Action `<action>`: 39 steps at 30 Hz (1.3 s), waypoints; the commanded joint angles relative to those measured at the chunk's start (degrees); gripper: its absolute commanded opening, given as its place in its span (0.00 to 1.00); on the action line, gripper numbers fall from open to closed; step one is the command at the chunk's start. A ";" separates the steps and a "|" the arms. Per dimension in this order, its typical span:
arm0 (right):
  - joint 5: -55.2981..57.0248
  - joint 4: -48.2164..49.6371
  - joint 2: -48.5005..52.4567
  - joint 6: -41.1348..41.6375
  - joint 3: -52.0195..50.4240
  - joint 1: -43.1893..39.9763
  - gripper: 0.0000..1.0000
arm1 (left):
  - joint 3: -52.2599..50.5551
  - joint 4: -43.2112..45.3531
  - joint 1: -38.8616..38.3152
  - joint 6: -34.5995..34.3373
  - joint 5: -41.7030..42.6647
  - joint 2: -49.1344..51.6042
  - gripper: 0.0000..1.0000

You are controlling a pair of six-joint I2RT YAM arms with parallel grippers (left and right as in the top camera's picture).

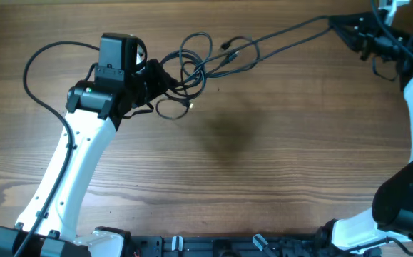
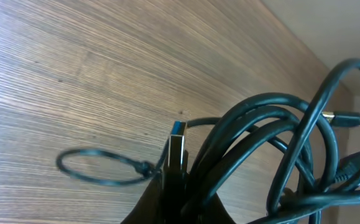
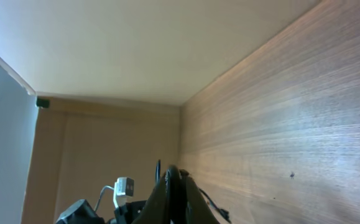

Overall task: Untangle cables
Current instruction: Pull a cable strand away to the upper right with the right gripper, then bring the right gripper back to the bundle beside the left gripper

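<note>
Cables hang knotted toward the far left of the table. They are thin, light and limp, so we expect the loops to snag rather than slide. Our left gripper is clenched on the knot beside a USB plug. Our right gripper, far right, pinches taut strands. We would grip cord, not plugs.

Cables held above table, far left-centre

Wood-grain table, pale cream wall behind, tan panel, soft even light
</note>
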 commanded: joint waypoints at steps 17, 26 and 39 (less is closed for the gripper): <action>13.92 -18.78 -1.92 -24.74 1.05 -0.94 0.31 | -0.94 5.75 3.74 18.34 21.90 -0.26 0.04; 8.13 -19.08 -2.54 -31.95 1.05 20.48 0.52 | -0.94 9.99 3.76 12.59 25.35 -0.26 0.04; 39.10 -21.27 -10.16 -34.23 1.05 45.57 0.46 | -0.94 7.63 3.74 8.70 23.63 -0.26 0.04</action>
